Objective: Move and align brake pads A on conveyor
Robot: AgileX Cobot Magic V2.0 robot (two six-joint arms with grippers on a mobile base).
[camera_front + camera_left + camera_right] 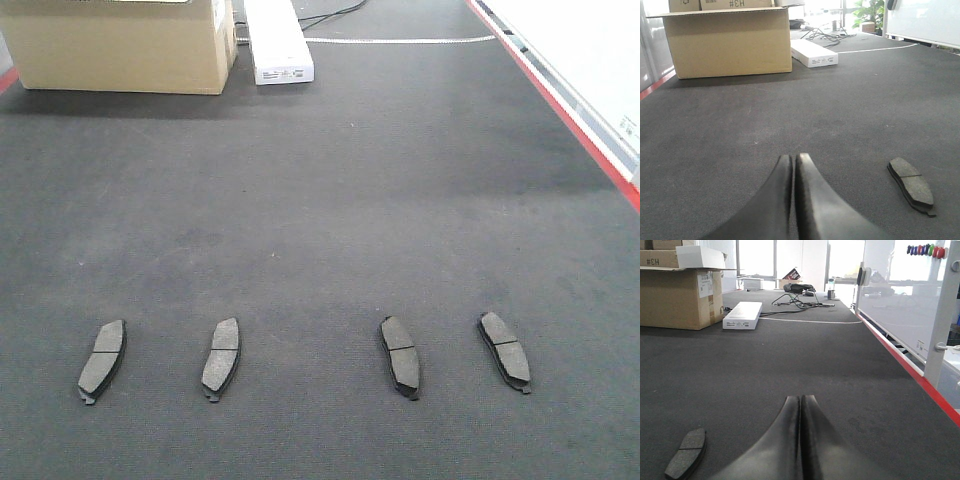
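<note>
On the conveyor, four brake pads A lay in a rough row near the front edge of the belt: far left pad, inner left pad, inner right pad and far right pad. The left pair leaned one way and the right pair the other, so the row was not uniform in heading. No pad was held. The left gripper had its fingers pressed together with nothing between them, well above the belt, with one pad lying apart to its right. The right gripper was likewise closed and empty, with one pad apart to its left. Which pad of the row each wrist camera showed could not be settled with certainty. Both arms pointed forward along the belt toward the cardboard box and the white carton. In my judgement, sound practice would be to part the fingers before descent, centre over a pad's groove, grip across the narrow width, and turn each pad to a common heading.
</note>
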